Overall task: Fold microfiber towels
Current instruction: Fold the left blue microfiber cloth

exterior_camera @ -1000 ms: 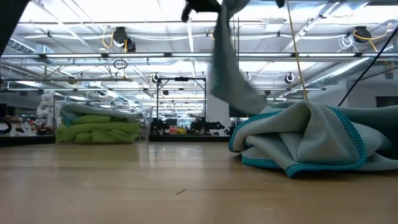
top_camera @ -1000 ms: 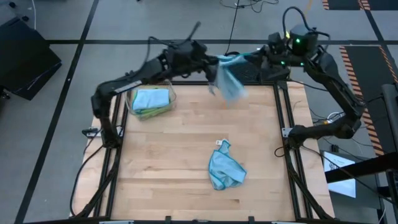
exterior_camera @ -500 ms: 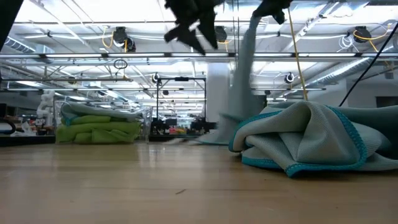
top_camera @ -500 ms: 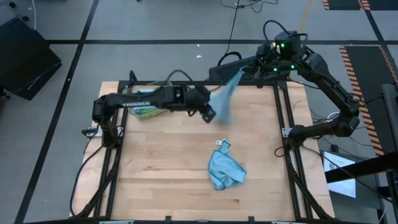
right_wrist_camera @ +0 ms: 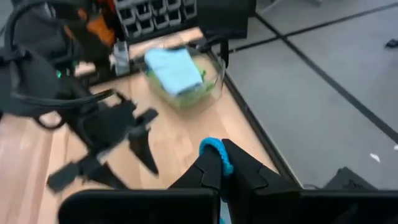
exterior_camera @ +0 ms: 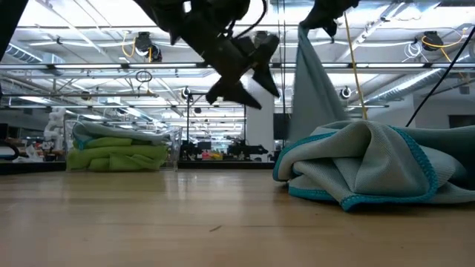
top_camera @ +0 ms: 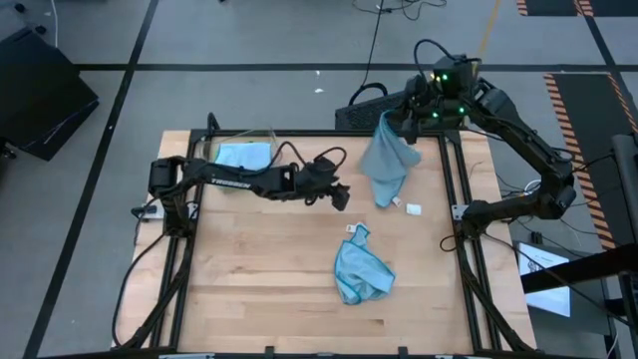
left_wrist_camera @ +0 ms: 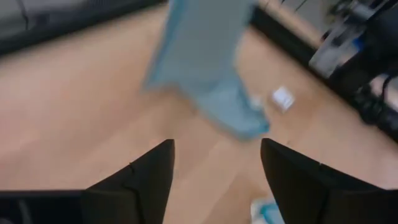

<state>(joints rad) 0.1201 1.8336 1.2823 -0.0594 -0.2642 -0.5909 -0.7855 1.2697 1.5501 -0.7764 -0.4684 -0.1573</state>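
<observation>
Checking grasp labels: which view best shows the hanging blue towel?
High view: the whole hanging towel shows, pinched by the right gripper. Low view shows only its upper drape; left wrist view a blurred lower part; right wrist view just the pinched edge.

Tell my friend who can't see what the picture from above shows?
The right gripper holds a light blue towel hanging over the wooden table. The left gripper is open beside it, empty. Another blue towel lies crumpled nearby.

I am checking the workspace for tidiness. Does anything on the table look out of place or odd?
Yes. A light blue towel lies crumpled mid-table, not folded. A small white piece, perhaps a loose tag, lies alone near the right edge beside the hanging towel.
</observation>
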